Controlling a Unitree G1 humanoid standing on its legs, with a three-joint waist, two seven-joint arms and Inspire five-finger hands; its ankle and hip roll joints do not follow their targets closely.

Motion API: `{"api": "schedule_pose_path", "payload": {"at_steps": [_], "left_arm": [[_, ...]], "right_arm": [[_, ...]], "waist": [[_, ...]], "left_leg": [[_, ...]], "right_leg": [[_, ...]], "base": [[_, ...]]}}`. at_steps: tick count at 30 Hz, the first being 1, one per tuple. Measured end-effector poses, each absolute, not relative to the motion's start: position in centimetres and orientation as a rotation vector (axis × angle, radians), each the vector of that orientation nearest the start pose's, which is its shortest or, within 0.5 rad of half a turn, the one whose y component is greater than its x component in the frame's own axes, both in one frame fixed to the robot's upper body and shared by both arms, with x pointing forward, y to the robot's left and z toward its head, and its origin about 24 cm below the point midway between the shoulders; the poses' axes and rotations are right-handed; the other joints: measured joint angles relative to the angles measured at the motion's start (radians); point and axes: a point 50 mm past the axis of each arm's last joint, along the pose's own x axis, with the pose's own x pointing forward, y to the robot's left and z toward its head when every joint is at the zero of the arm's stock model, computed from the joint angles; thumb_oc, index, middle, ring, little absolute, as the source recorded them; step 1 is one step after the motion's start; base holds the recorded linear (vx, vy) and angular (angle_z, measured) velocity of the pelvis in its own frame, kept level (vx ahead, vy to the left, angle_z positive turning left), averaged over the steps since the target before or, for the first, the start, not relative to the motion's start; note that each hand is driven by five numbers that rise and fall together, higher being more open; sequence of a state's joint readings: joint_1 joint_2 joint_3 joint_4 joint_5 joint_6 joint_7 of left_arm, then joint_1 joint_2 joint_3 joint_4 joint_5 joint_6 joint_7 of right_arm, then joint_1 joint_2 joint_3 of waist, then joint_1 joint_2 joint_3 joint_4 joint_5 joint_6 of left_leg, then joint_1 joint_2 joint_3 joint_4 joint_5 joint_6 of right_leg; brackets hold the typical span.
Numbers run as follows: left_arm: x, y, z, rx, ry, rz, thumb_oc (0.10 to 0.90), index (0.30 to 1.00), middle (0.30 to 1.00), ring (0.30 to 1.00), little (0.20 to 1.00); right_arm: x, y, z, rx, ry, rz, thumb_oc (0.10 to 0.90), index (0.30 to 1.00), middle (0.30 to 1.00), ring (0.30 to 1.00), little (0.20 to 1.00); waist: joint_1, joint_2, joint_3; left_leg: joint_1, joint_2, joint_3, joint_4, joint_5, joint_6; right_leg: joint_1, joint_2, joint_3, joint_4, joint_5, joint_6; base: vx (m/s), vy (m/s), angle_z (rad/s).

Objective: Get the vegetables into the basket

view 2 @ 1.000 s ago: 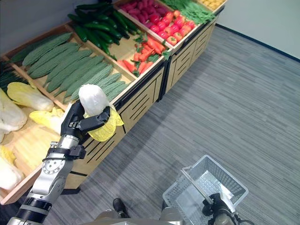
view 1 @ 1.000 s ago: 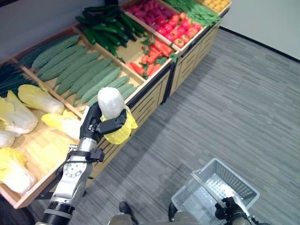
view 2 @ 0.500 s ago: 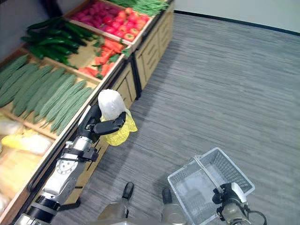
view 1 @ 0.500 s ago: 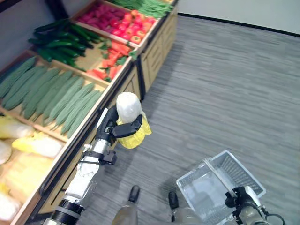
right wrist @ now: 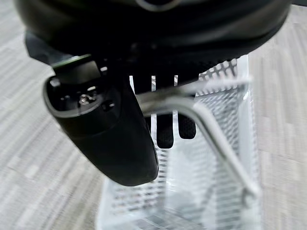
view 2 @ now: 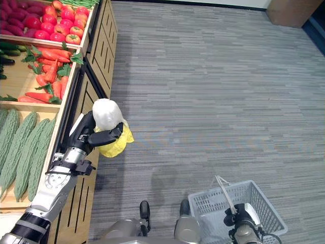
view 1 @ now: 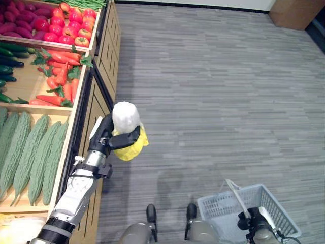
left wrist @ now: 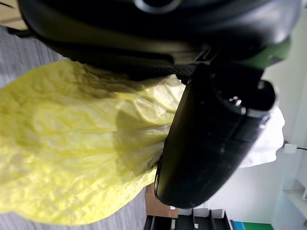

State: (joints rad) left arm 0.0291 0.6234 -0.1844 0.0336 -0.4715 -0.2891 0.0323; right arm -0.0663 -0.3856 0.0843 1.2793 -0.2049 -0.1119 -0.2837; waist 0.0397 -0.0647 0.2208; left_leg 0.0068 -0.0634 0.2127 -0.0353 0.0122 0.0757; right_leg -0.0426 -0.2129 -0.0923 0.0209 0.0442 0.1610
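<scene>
My left hand (view 1: 105,140) is shut on a napa cabbage (view 1: 126,116), white at the stem end with yellow leaves (left wrist: 72,143) hanging below. It holds the cabbage in the air beside the front of the wooden produce stand (view 1: 94,109), over the grey floor. The light grey plastic basket (view 1: 277,208) hangs low at the bottom right, with my right hand (view 1: 254,224) shut on its handle (right wrist: 211,134). The basket looks empty inside. Cabbage and basket are well apart.
The stand's bins hold bitter gourds (view 1: 30,152), carrots (view 1: 58,79), tomatoes (view 1: 66,30) and cucumbers (view 1: 7,61). Open grey carpet floor (view 1: 218,91) stretches between the stand and the basket. A brown cabinet corner (view 1: 294,12) sits at the far right.
The camera has swung right along the stand, so the bins have slid left. The left hand still holds the cabbage, now off the stand's edge over the floor. The basket stays held.
</scene>
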Motion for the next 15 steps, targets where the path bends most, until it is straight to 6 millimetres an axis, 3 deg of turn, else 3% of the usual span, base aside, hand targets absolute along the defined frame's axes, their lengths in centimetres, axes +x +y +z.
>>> {"api": "schedule_pose_path", "payload": {"at_steps": [1, 3, 4, 8, 11, 15], "left_arm": [[24.2, 22.8, 7.0, 0.129, -0.135, -0.125, 0.4, 0.3, 0.3, 0.3, 0.3], [24.0, 22.7, 6.9, 0.117, -0.134, -0.134, 0.4, 0.3, 0.3, 0.3, 0.3], [23.8, 22.2, 6.8, 0.103, -0.138, -0.153, 0.4, 0.3, 0.3, 0.3, 0.3], [23.8, 21.5, 6.6, 0.08, -0.127, -0.175, 0.4, 0.3, 0.3, 0.3, 0.3], [23.6, 20.5, 5.9, 0.065, -0.104, -0.225, 0.4, 0.3, 0.3, 0.3, 0.3], [23.6, 20.5, 6.0, 0.086, -0.095, -0.254, 0.4, 0.3, 0.3, 0.3, 0.3]], "right_arm": [[11.7, -30.3, -12.9, -0.731, 1.037, -0.251, 0.4, 0.3, 0.3, 0.3, 0.3], [11.4, -30.4, -12.9, -0.735, 1.04, -0.248, 0.4, 0.3, 0.3, 0.3, 0.3], [10.8, -30.6, -12.9, -0.739, 1.054, -0.249, 0.4, 0.3, 0.3, 0.3, 0.3], [11.9, -32.4, -11.5, -0.783, 0.987, -0.269, 0.4, 0.3, 0.3, 0.3, 0.3], [14.1, -36.1, -8.4, -0.892, 0.911, -0.326, 0.4, 0.3, 0.3, 0.3, 0.3], [17.1, -37.8, -4.7, -0.994, 0.752, -0.347, 0.4, 0.3, 0.3, 0.3, 0.3]], "waist": [[-0.001, 0.0, -0.001], [-0.002, 0.019, -0.01], [-0.008, 0.025, -0.016], [-0.021, 0.048, -0.033], [-0.022, 0.098, -0.063], [-0.031, 0.11, -0.072]], "left_leg": [[0.009, 0.002, 0.0, -0.01, 0.0, -0.019], [0.015, 0.043, 0.0, -0.052, 0.033, -0.061], [0.027, 0.084, 0.0, -0.052, 0.049, -0.072], [0.025, 0.124, -0.013, -0.052, 0.066, -0.102], [0.016, 0.135, -0.022, -0.052, 0.07, -0.108], [0.011, 0.135, -0.022, -0.053, 0.069, -0.111]], "right_leg": [[0.022, 0.004, 0.004, -0.028, -0.005, 0.005], [0.051, 0.058, 0.002, -0.111, 0.032, -0.029], [0.061, 0.099, 0.001, -0.114, 0.028, -0.046], [0.064, 0.138, -0.012, -0.111, 0.027, -0.066], [0.061, 0.149, -0.02, -0.108, 0.028, -0.073], [0.054, 0.15, -0.016, -0.109, 0.023, -0.083]], "base": [[0.05, -0.12, -0.13], [0.04, -0.18, -0.13], [0.04, -0.315, -0.13], [0.01, -0.2, 0.03], [0.0, -0.057, 0.1], [0.01, -0.009, -0.02]]}}
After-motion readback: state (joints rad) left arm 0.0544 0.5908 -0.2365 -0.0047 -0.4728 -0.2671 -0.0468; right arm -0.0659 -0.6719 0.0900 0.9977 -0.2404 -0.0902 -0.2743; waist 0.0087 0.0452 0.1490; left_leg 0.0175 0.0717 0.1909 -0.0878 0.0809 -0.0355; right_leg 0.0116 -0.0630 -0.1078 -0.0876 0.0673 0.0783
